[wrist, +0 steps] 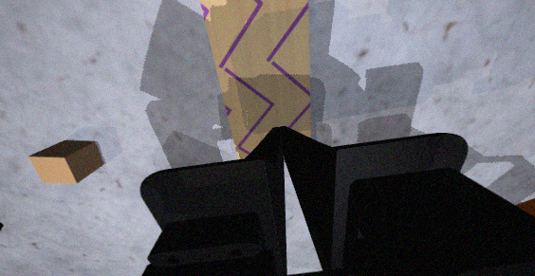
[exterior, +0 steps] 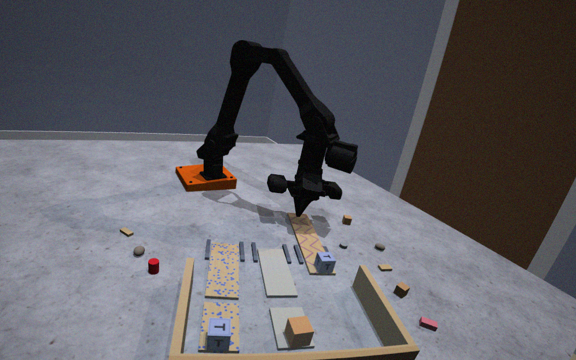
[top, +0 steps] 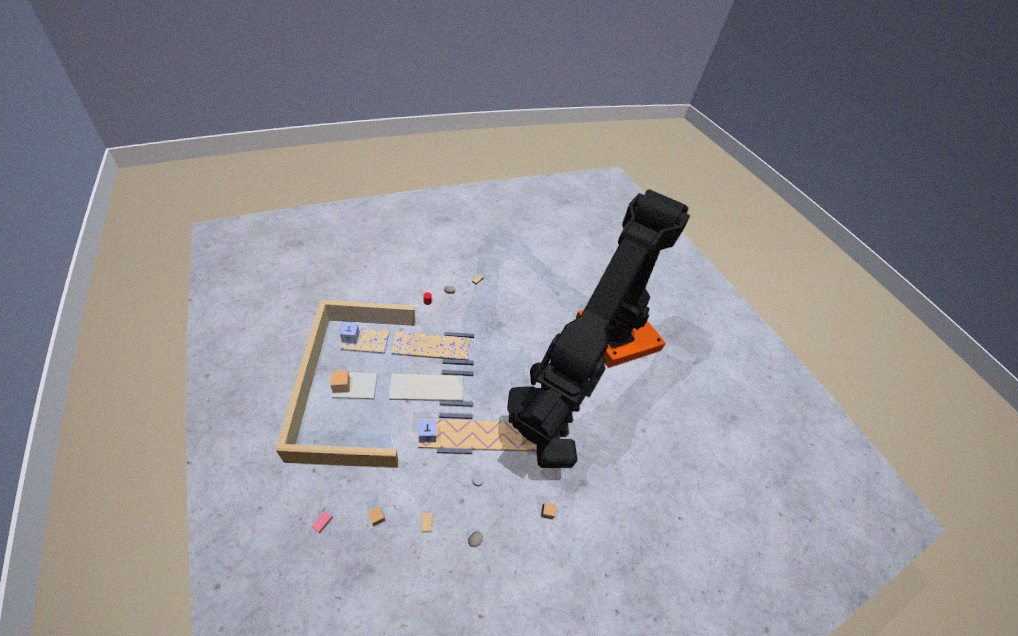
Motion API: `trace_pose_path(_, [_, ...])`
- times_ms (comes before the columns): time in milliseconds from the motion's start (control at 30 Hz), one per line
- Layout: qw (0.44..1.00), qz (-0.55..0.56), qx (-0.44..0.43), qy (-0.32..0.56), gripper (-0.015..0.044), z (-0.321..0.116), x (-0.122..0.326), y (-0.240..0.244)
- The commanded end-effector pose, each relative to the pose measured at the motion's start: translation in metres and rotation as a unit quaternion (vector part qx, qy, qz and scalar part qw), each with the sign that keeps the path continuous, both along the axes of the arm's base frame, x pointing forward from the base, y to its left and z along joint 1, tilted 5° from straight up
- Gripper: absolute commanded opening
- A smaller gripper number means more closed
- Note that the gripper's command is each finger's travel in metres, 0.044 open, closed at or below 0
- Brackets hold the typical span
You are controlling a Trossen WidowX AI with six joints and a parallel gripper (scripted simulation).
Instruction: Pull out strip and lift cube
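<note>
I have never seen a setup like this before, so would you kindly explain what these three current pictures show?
The machine is one black robot arm on an orange base, with a two-fingered gripper.

The top picture looks down from above. The exterior one looks across the surface towards the arm, over an open wooden frame. The wrist picture looks past the gripper's fingers.

Three patterned or plain strips lie on the grey surface. The zigzag strip is whole and carries a T-marked cube; the dotted and pale ones are each split in two.

The gripper is shut, its tips at the zigzag strip's end; nothing is visibly lifted.
</note>
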State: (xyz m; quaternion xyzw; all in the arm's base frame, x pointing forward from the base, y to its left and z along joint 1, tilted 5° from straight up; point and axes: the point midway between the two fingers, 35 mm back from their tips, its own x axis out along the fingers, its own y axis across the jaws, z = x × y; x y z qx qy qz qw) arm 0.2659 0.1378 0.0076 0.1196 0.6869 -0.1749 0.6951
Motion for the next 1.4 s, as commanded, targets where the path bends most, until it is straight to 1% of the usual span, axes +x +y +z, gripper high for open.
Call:
trace_pose_path(0, [1.000,0.000,0.008,-0.003,0.0000,0.032,0.004,0.003])
trace_pose_path(133, [1.000,0.000,0.008,-0.002,0.0000,0.035,0.004,0.003])
trace_pose_path(267, [1.000,0.027,0.008,-0.001,0.0105,0.036,0.024,-0.004])
trace_pose_path(700, [1.000,0.028,0.007,-0.003,0.0440,0.049,0.074,-0.022])
trace_pose_path(1367, [1.000,0.028,0.006,-0.007,0.0440,0.066,0.150,-0.051])
